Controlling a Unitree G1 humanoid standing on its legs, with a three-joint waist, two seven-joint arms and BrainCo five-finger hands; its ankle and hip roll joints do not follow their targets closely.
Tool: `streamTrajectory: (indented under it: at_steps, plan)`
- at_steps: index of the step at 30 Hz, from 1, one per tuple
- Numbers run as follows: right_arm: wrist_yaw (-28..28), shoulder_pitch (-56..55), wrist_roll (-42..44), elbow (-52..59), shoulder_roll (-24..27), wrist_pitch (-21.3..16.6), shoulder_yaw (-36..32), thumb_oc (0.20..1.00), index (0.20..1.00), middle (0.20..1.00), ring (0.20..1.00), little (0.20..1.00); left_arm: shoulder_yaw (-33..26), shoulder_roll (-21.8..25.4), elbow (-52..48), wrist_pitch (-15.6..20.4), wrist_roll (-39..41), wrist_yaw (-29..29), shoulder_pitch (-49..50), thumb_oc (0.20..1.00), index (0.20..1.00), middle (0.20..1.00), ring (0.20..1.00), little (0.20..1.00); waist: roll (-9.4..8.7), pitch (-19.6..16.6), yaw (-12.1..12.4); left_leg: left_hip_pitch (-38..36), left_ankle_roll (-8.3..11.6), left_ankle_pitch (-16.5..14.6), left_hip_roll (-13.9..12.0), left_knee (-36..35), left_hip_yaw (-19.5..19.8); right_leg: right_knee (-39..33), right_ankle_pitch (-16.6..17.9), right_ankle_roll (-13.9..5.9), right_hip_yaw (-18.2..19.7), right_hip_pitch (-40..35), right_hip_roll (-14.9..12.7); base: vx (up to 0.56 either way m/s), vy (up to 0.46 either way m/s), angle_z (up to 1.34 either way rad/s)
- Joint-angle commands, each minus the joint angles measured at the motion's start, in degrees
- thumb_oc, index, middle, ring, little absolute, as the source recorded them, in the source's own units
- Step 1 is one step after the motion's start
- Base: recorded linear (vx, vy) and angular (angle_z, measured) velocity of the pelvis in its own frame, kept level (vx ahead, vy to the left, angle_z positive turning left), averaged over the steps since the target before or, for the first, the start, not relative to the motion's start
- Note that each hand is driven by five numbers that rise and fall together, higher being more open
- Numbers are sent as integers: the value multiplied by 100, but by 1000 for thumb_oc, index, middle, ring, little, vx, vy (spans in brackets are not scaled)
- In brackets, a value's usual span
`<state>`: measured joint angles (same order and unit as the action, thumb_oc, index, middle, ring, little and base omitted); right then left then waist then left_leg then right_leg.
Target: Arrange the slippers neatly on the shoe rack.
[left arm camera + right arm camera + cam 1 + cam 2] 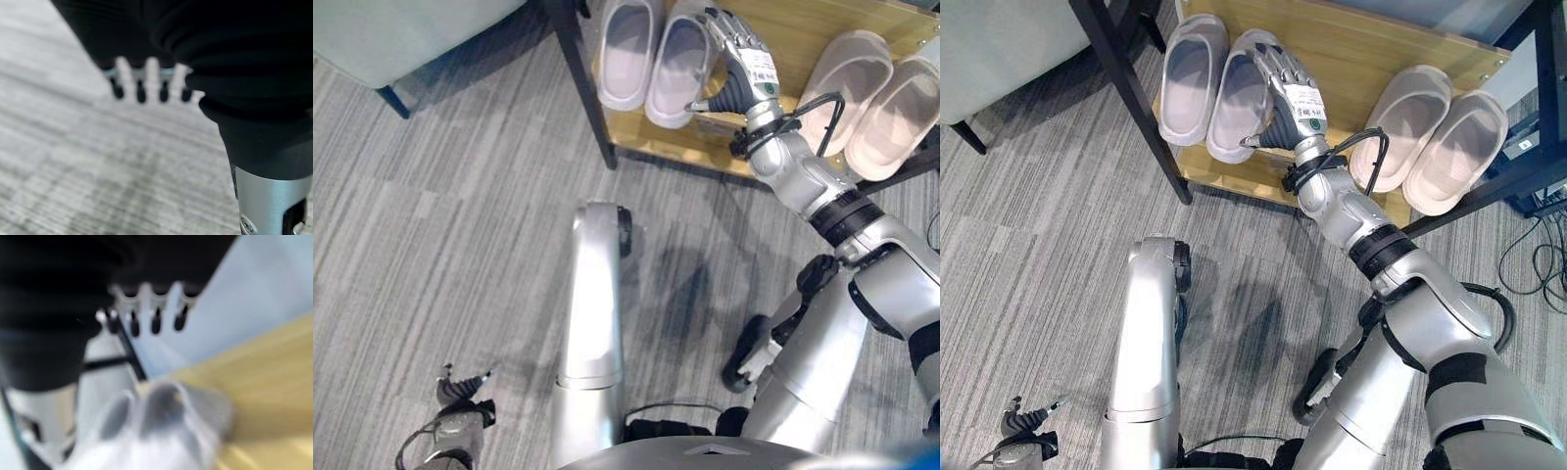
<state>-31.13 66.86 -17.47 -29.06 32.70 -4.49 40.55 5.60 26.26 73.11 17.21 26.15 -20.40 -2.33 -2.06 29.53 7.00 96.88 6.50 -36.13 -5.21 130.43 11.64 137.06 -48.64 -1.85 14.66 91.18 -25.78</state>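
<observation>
Matt foam slippers (1193, 78), smooth wooden shelf (1371, 49), ribbed carpet (1028, 255)

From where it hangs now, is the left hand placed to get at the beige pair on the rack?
Probably not. The left hand hangs low over the carpet, away from the shoe rack, while the beige slippers sit at the rack's far right end, beyond the right hand, which is moving beside the grey slippers.

The robot has glossy silver-grey arms with black bands at the joints. The right robot hand (1285, 98) has silver, dark-tipped fingers, a white label on its back and a dark ribbed wrist cover. The left robot hand (146, 85) has matching dark-tipped fingers under its ribbed cover.
</observation>
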Motion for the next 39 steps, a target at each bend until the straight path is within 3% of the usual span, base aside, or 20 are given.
streamTrajectory:
  at_steps: [1, 5, 6, 7, 10, 11, 12, 13, 14, 15, 21, 22, 23, 24, 26, 27, 28, 30, 32, 39]
  plan:
    - [-59, 148, -13, 1778, 546, -602, -295, 1000, 1000, 1000, 1000, 1000, 108, 21, -152, -26, -110, -106, 557, 1000, 1000, 1000, 1000, 1000, 35, 27, 294, -693, -1, -968, -138, -691, 138, -965, 758, 432, 1168, -123, 378, -19, -55, -6]
    - [296, -1098, 159, 2936, 1203, -880, -773, 1000, 1000, 1000, 1000, 1000, -298, -173, -179, -89, -160, -31, 319, 1000, 1000, 1000, 1000, 1000, -205, 27, 41, -693, 24, -678, -180, -1151, -128, -1297, 899, 433, 1207, -129, 430, 15, -43, 3]
    - [360, -1371, 258, 3110, 1355, -966, -963, 1000, 1000, 1000, 1000, 1000, -383, -174, -190, -85, -191, -41, 182, 1000, 1000, 1000, 1000, 1000, -268, 27, 16, -693, 36, -527, -221, -1546, -225, -1646, 960, 430, 1102, -130, 380, -118, 16, 20]
    - [480, -1925, 463, 3144, 1538, -1050, -1484, 1000, 1000, 1000, 1000, 1000, -448, -277, -305, -40, -299, 30, -254, 1000, 1000, 1000, 1000, 1000, -390, 27, -28, -693, 85, -44, -181, -2524, -301, -2350, 1234, 315, 779, -246, 252, -135, 26, 31]
    - [551, -2811, 739, 2853, 1352, -1079, -2251, 1000, 1000, 1000, 1000, 1000, -184, -446, -765, 88, -462, 63, -814, 1000, 1000, 1000, 1000, 1000, -266, 27, -95, -693, 94, 566, -219, -3494, -16, -3385, 1518, 147, 73, -648, 31, -81, 98, 42]
    - [556, -2832, 739, 2862, 1355, -1081, -2279, 1000, 1000, 1000, 1000, 1000, -169, -440, -765, 86, -460, 63, -823, 1000, 1000, 1000, 1000, 1000, -238, 27, -80, -693, 90, 586, -212, -3514, 9, -3421, 1536, 154, 25, -682, 25, -121, 150, 15]
    - [620, -3581, 894, 2594, 1056, -1069, -2608, 1000, 1000, 1000, 1000, 1000, -104, -414, -1100, 137, -421, 134, -997, 1000, 1000, 1000, 1000, 1000, -216, -38, -155, -1161, 97, 977, -369, -4281, -119, -4318, 1789, 56, -550, -1233, -111, -114, 78, -8]
    - [614, -4034, 902, 2406, 888, -1059, -2748, 1000, 1000, 1000, 1000, 1000, -53, -329, -1274, 145, -475, 145, -999, 1000, 1000, 1000, 1000, 1000, -233, -145, -164, -1547, 129, 1192, -425, -4841, -165, -4790, 1915, -2, -815, -1670, -113, -116, 74, -15]
    - [615, -4051, 900, 2412, 884, -1060, -2760, 1000, 1000, 1000, 1000, 1000, -43, -324, -1279, 142, -475, 144, -994, 1000, 1000, 1000, 1000, 1000, -225, -138, -162, -1572, 125, 1217, -417, -4876, -161, -4824, 1934, 4, -840, -1707, -121, -89, 17, -2]
    - [643, -4652, 1091, 1757, 521, -1016, -2864, 1000, 1000, 1000, 1000, 1000, 194, -222, -1740, 206, -743, 98, -964, 1000, 1000, 1000, 1000, 1000, -191, -230, -189, -2429, 133, 1597, -508, -5881, -373, -5927, 2270, -104, -1278, -2462, -153, -50, 25, 8]
    - [1029, -5908, 1503, 257, -111, -942, -3078, 1000, 1000, 1000, 1000, 1000, 715, -33, -2294, 86, -973, 697, -1004, 1000, 1000, 1000, 1000, 1000, -183, -760, -379, -5219, 260, 2796, -595, -9075, -890, -9093, 3500, -523, -2508, -5082, 137, 59, -4, 11]
    - [1029, -6161, 1379, -46, -2, -980, -3243, 1000, 1000, 1000, 1000, 1000, 992, 1108, -5085, 120, -1694, 878, -395, 1000, 1000, 1000, 1000, 1000, -51, -850, -222, -5741, 296, 3368, -549, -9863, -1028, -9810, 3924, -600, -2836, -5669, 207, 160, -13, -14]
    - [1030, -6166, 1377, -48, -1, -979, -3232, 1000, 1000, 1000, 1000, 1000, 987, 1107, -5085, 116, -1692, 878, -382, 1000, 1000, 1000, 1000, 1000, -53, -856, -223, -5804, 327, 3232, -576, -9826, -1029, -9761, 3801, -653, -2810, -5720, 224, 134, -36, -21]
    - [1114, -6195, 705, -563, 227, -854, -2927, 1000, 1000, 1000, 1000, 1000, 1564, 776, -3806, 222, -2955, 982, -227, 1000, 1000, 1000, 1000, 1000, 37, -1071, -236, -6556, 454, 3925, -484, -10819, -1216, -10689, 4243, -707, -3150, -6447, 406, 109, -42, -19]
    - [1220, -6300, 591, -801, 205, -909, -2876, 1000, 1000, 1000, 1000, 1000, 1770, 597, -3569, 216, -3302, 907, -124, 1000, 1000, 1000, 1000, 1000, 28, -1294, -274, -7022, 486, 4057, -517, -11376, -1348, -11245, 4448, -796, -3279, -6863, 537, 187, -74, -17]
    - [1285, -6503, 736, -1369, 256, -940, -2895, 1000, 1000, 1000, 1000, 1000, 1959, 375, -3243, 168, -3445, 1103, -43, 1000, 1000, 1000, 1000, 1000, 144, -1565, -284, -7797, 568, 4573, -543, -12205, -1444, -12037, 4693, -834, -3423, -7519, 799, 291, -145, -37]
    - [1337, -6534, 687, -1449, 293, -908, -2833, 1000, 1000, 1000, 1000, 1000, 1965, 269, -2990, 109, -3528, 1127, -135, 1000, 1000, 1000, 1000, 1000, 163, -1718, -349, -8151, 510, 4469, -570, -12632, -1564, -12349, 4758, -863, -3459, -7783, 870, 222, -169, -41]
    - [1314, -6577, 597, -1604, 306, -891, -2820, 1000, 1000, 1000, 1000, 1000, 2041, 172, -2898, 135, -3671, 1112, -180, 1000, 1000, 1000, 1000, 1000, 214, -1828, -368, -8417, 504, 4633, -595, -12916, -1582, -12703, 4882, -894, -3497, -8059, 949, 132, -100, -20]
    - [1468, -6669, 598, -1898, 133, -785, -2885, 1000, 1000, 1000, 1000, 1000, 2030, -101, -2622, 53, -3861, 1161, -208, 1000, 1000, 1000, 1000, 1000, 300, -2287, -480, -8945, 496, 4773, -531, -13488, -1741, -13210, 5010, -935, -3465, -8479, 1152, 197, -135, -15]
    - [1685, -7129, 783, -1930, -300, -740, -3065, 1000, 1000, 1000, 1000, 1000, 1925, -396, -2682, 83, -3758, 1258, -74, 1000, 1000, 1000, 1000, 1000, 485, -2682, -638, -9311, 575, 4738, -539, -13543, -1869, -13784, 4945, -873, -3503, -9166, 1411, 84, -118, -15]
